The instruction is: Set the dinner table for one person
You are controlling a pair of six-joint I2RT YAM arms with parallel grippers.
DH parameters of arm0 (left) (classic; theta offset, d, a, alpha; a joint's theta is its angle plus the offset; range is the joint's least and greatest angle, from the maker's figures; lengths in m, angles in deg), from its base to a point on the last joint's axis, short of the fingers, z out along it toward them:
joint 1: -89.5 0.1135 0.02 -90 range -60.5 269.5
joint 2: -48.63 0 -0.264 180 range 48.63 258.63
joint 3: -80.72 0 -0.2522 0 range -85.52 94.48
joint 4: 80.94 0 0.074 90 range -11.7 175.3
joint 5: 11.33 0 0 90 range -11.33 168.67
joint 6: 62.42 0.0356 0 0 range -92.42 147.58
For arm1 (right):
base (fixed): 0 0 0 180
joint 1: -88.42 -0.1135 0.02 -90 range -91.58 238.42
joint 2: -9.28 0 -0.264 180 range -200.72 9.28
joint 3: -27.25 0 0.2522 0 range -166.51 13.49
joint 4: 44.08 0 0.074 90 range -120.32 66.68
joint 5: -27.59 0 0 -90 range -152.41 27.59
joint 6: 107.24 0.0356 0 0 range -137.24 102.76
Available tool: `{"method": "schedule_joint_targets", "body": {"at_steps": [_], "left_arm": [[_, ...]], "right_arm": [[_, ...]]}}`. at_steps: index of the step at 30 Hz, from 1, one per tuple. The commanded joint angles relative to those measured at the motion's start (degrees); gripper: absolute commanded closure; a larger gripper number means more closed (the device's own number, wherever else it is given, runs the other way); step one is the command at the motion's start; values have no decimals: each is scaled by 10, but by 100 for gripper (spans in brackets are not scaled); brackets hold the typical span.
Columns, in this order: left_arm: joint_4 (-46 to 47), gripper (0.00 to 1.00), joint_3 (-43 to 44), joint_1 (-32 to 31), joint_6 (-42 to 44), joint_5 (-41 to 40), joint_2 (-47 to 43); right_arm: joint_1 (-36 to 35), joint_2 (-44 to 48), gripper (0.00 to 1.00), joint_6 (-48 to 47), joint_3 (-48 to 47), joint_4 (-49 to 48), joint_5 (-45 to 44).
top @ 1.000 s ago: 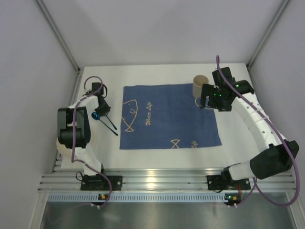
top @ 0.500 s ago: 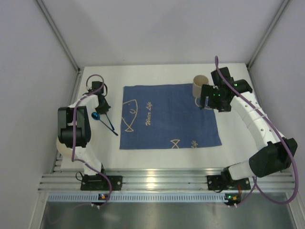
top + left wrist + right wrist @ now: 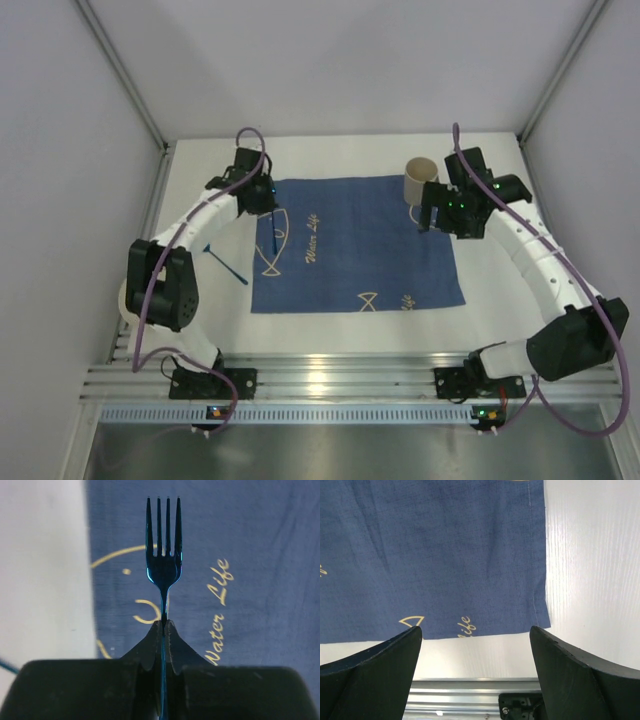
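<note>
Blue fork [image 3: 163, 565] nipped tight in my left gripper [image 3: 163, 624]; its thin handle could swivel. Right gripper [image 3: 475, 632] wide, empty

Top camera: looked down from high up, far off, over the whole table [image 3: 330, 325].
Left wrist camera: sat close over the blue mat [image 3: 260, 555], facing along a fork [image 3: 163, 565].
Right wrist camera: looked down at the mat's corner.
Shared: the mat.

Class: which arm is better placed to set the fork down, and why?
Left. The left gripper is shut on the fork, tines over the left part of the placemat. The right gripper is open and empty beside the cup, at the opposite edge.
</note>
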Motion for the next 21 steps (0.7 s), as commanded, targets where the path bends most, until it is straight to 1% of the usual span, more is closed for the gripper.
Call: {"method": "schedule_joint_targets", "body": {"at_steps": [1, 2, 3, 11, 13, 14, 16, 18, 19, 21], "left_arm": [[5, 100, 8, -40, 0, 13, 39], [8, 100, 4, -54, -2, 12, 48], [11, 100, 4, -65, -8, 6, 92], [13, 100, -9, -67, -50, -8, 137], [16, 84, -15, -67, -64, -3, 136], [16, 58, -15, -67, -68, -2, 134], [12, 40, -12, -67, -75, -4, 113], [-11, 30, -3, -66, -76, -21, 80], [-22, 28, 2, -64, -79, -54, 67], [-53, 24, 10, -54, -87, -91, 32]], "right_arm": [[-3, 46, 11, -6, 16, -11, 4], [-3, 51, 11, -7, 26, -10, 5], [-3, 66, 11, -10, 36, -5, 4], [-4, 104, 10, -15, 59, 8, -9], [-3, 108, 10, -13, 63, 8, -7], [-3, 109, 10, -13, 67, 8, -7], [-3, 111, 10, -11, 70, 5, -3], [-4, 110, 10, -8, 74, 1, 0], [-3, 108, 10, -8, 75, -2, 2], [-4, 108, 10, -6, 78, -7, 5]]}}
